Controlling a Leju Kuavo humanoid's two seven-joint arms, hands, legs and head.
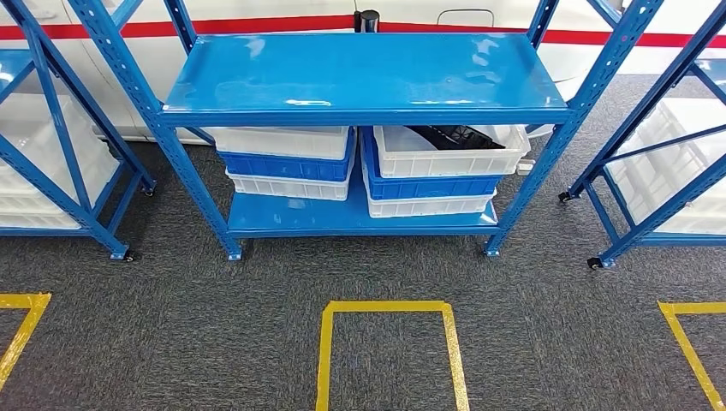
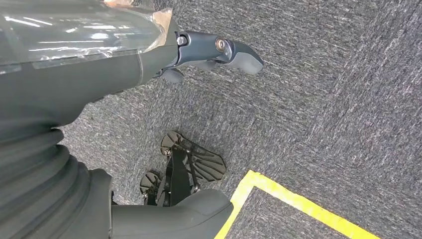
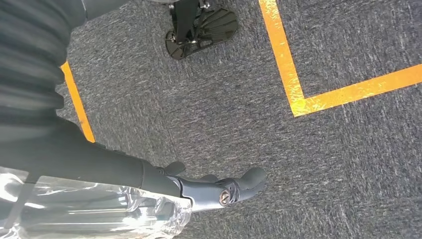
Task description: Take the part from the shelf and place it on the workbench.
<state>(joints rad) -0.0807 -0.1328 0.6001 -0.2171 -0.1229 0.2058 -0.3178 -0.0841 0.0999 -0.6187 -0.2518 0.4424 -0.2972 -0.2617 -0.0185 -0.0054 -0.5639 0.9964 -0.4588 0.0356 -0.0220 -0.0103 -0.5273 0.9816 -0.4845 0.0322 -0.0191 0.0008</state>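
Over the grey carpet point(image 2: 323, 99), our left hand point(image 2: 219, 52) and right hand point(image 3: 224, 191) hang, fingers loosely curled, grasping nothing. On the blue shelf point(image 1: 368, 73), a dark part point(image 1: 454, 135) lies in the upper right white bin point(image 1: 449, 158). We judge pickup and placing remain, or further parts.

Shelf point(image 1: 364, 73) centre frame: glossy blue painted metal, reflections on top. Crates point(image 1: 449, 163) below: smooth white and blue plastic. Part point(image 1: 454, 135) in the right crate: black, matt. Floor point(image 1: 171, 342): rough grey carpet with yellow tape point(image 1: 325, 342), slightly shiny.
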